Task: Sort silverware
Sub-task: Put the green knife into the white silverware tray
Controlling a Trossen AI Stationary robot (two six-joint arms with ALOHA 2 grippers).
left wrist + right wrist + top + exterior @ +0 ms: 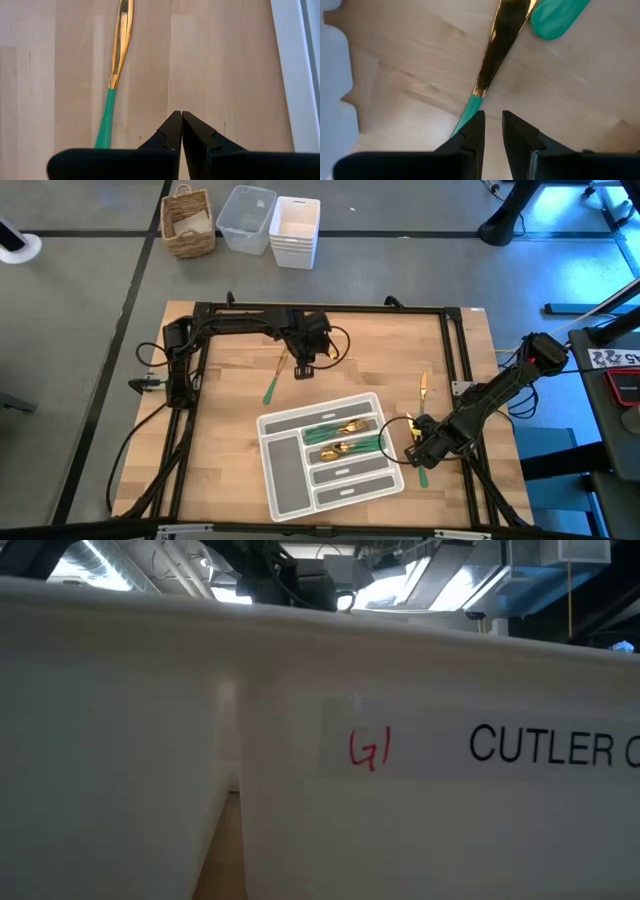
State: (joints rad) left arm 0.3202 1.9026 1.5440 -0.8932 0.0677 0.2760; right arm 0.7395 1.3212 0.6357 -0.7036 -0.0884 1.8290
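Silverware [345,438] partly fills the grey tray [285,480]; loose pieces lie on the bench [230,470]. Your right hand [492,127] hangs slightly spread over a green-handled piece [495,47], holding nothing; close off-centre and I'd expect the slim handle to skid away. Your left hand [181,131] waits pressed together beside a gold-bladed knife [117,65]

Wooden surface [230,430], with grey compartmented tray [285,470] lying at an angle. On floor beyond: wicker basket [189,222], clear plastic tub [246,218], stacked white bins [294,232] (side by side).
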